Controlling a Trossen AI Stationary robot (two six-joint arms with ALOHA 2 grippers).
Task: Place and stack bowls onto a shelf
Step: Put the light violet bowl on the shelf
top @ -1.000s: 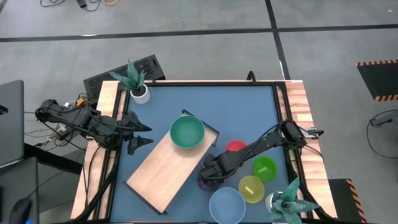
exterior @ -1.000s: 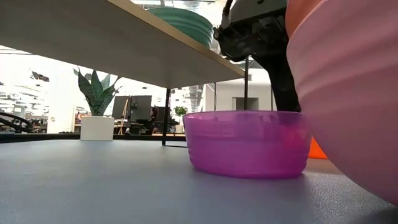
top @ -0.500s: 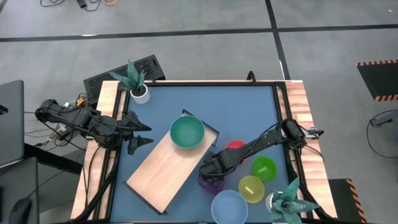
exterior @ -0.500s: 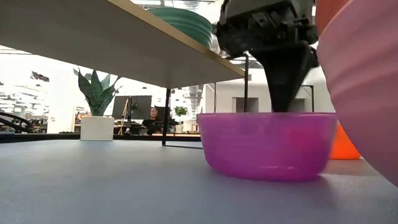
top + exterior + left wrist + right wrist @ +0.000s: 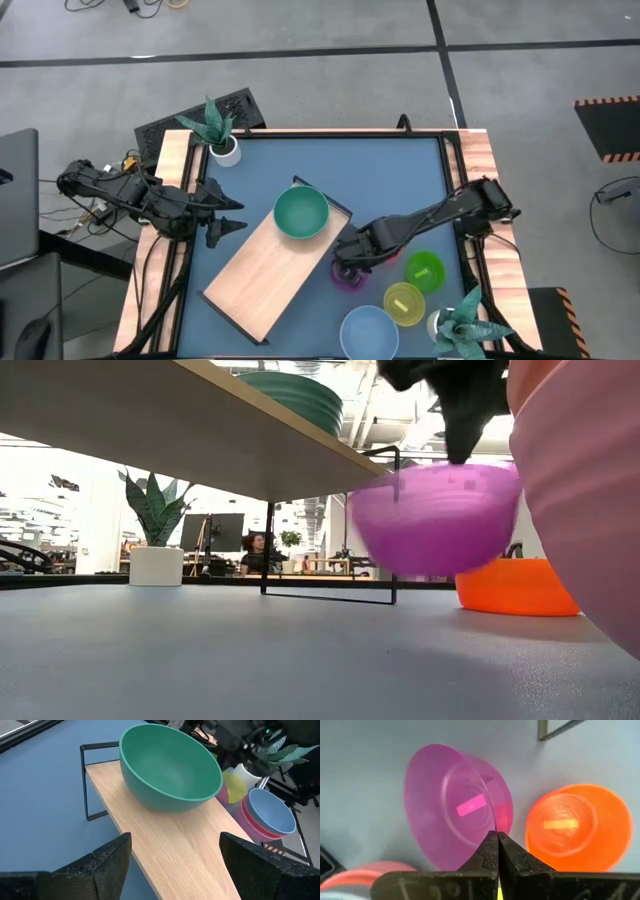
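Observation:
My right gripper [image 5: 352,264] [image 5: 497,839] is shut on the purple bowl [image 5: 349,277] [image 5: 435,518], which hangs in the air just beside the shelf's right end. The shelf [image 5: 262,272] [image 5: 186,851] is a light-wood board on dark brackets, and the teal bowl [image 5: 300,213] [image 5: 170,767] stands on its far end. My left gripper [image 5: 228,216] [image 5: 175,870] waits open at the shelf's left side. An orange bowl [image 5: 575,827] [image 5: 515,588] rests on the table under the right arm. My right gripper pinches the purple bowl's wall at its rim [image 5: 491,826], with one finger inside and one outside. The fingers come from above, pointing down. The bowl is lifted clear of the table and hangs tilted below the fingers.
A lime bowl [image 5: 424,270], a yellow-green bowl [image 5: 404,303] and a blue bowl [image 5: 365,330] set in a pink one [image 5: 590,510] stand near the table's near right corner. Potted plants sit at the far left [image 5: 218,130] and the near right [image 5: 460,325].
My right gripper dipped down to the purple bowl, took hold of its rim and rose, shifting a little toward the far edge and the shelf. The purple bowl, which stood flat on the table, is now lifted clear and tilted.

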